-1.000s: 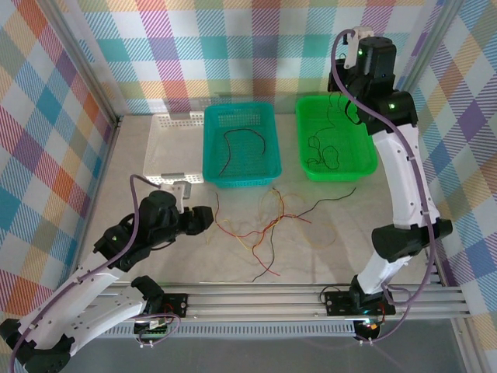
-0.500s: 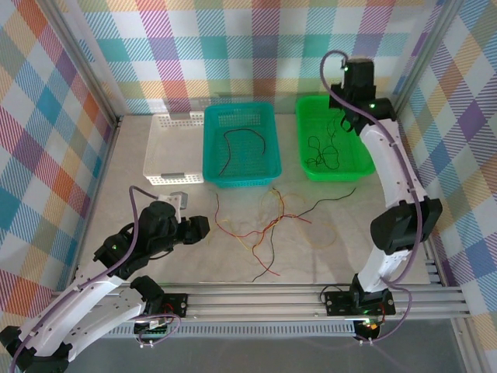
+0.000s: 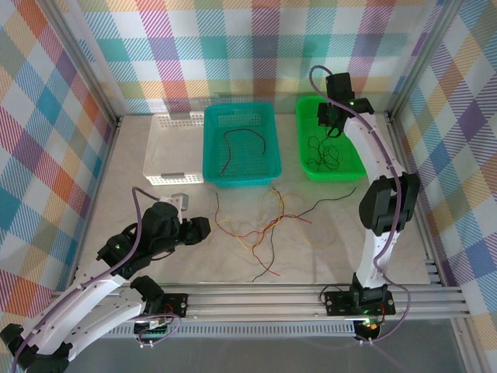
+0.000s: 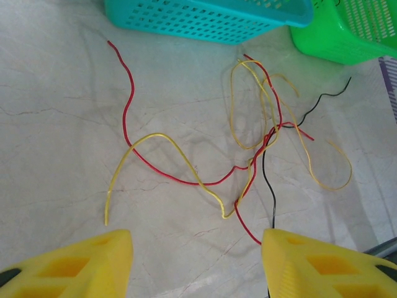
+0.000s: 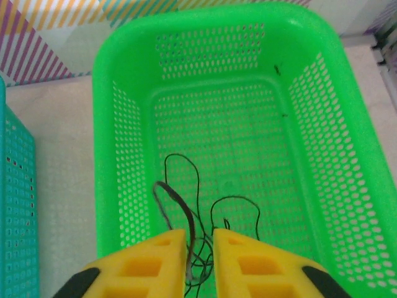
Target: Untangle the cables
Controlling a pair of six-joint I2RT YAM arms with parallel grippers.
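Left wrist view: my left jaws (image 4: 195, 248) stand spread and empty; the tangled cables (image 4: 268, 131) lie just ahead on the tabletop (image 4: 62, 124), between them and the teal basket (image 4: 205, 22).

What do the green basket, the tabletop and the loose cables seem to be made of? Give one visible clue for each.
The green basket: moulded plastic, glossy; uniform colour, regular grid of holes.
The tabletop: stone or a marble-print laminate, smooth; pale with grey veins, cannot tell which.
The cables: thin plastic-coated wire, probably; bright red, yellow and black strands holding loose curves.
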